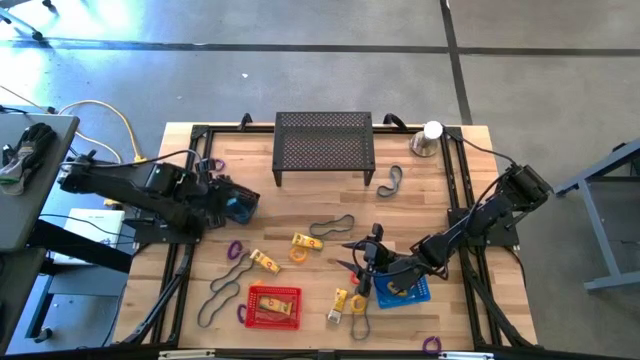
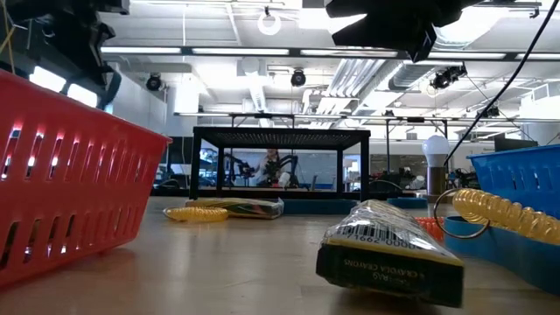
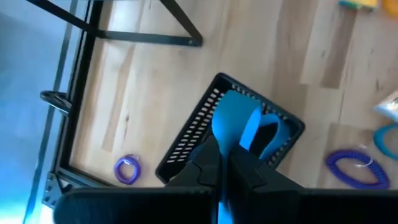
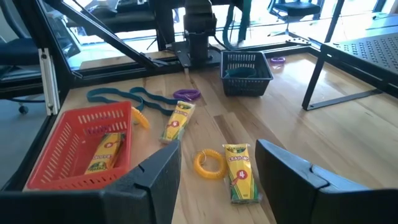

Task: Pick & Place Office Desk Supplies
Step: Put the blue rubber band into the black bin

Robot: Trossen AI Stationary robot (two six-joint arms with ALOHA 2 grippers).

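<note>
Grey floor lay all around the pale wooden table [image 1: 300,200].

At nine o'clock, the left gripper [image 3: 225,167] was squeezed shut on a flat teal band [image 3: 236,121] and held it over a small black slotted basket [image 1: 240,205]. The band looked floppy. It could catch on the basket rim and hang out if the fingers let go too soon.

Near six o'clock sat a red slotted basket [image 1: 273,305] with a yellow crayon box [image 4: 102,152] inside. A purple coil ring [image 1: 235,249] and dark grey loops [image 1: 225,285] lay close by. They were thin and flat, so fingers might slide off them.

At twelve o'clock stood a large black mesh stand [image 1: 323,145].

At four o'clock, the right gripper [image 4: 217,171] hung with its jaws half open and empty, near a blue slotted basket [image 1: 400,290]. A second yellow crayon box [image 4: 239,171] and an orange coil ring [image 4: 210,163] lay almost touching, right in front of it. Reaching for one could bump the other away.

At one o'clock stood a silver cone with a white ball [image 1: 428,138].
</note>
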